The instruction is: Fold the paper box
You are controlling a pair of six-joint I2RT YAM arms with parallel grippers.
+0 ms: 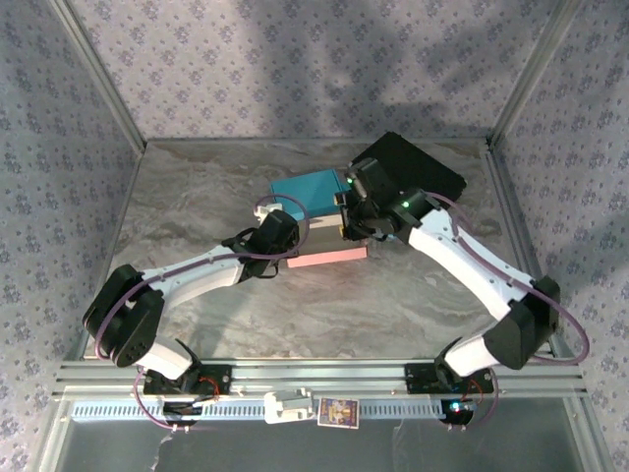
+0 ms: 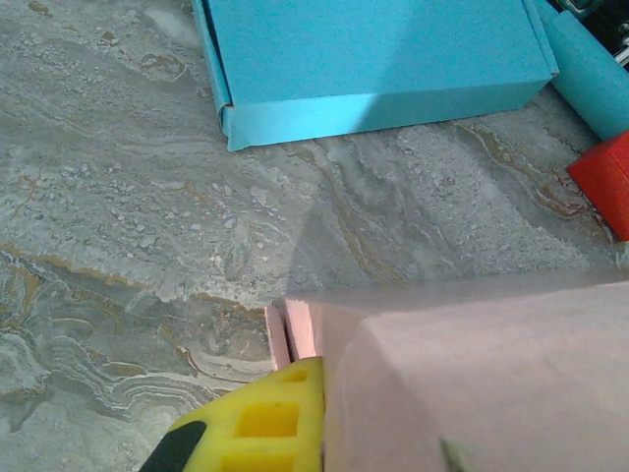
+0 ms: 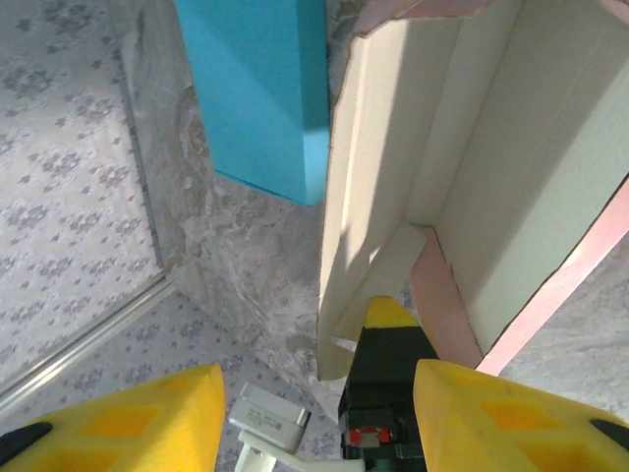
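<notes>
Evidently the pink paper box (image 1: 329, 255) is only half formed. It lies near the middle of the counter (image 1: 197, 216), a little toward the far edge, with one white-lined wall raised and the blue box (image 1: 307, 192) just beyond it, close but apart.

The left gripper (image 1: 287, 234) is clenched. In its wrist view a yellow finger (image 2: 260, 425) presses against a pink wall, so it appears to be grasping the paper box at the left end.

The right gripper (image 3: 316, 379) is released, its fingers partly open with nothing between them, looking up into the box's white interior.

The step in hand seems to be setting up a side wall. To do it well:

- The left clamp should hold firm as the anchor.
- The right gripper should take the free edge of the wall squarely.
- It should turn the wall along its crease, not shove it, so the paper box neither slides into the blue box nor buckles.
</notes>
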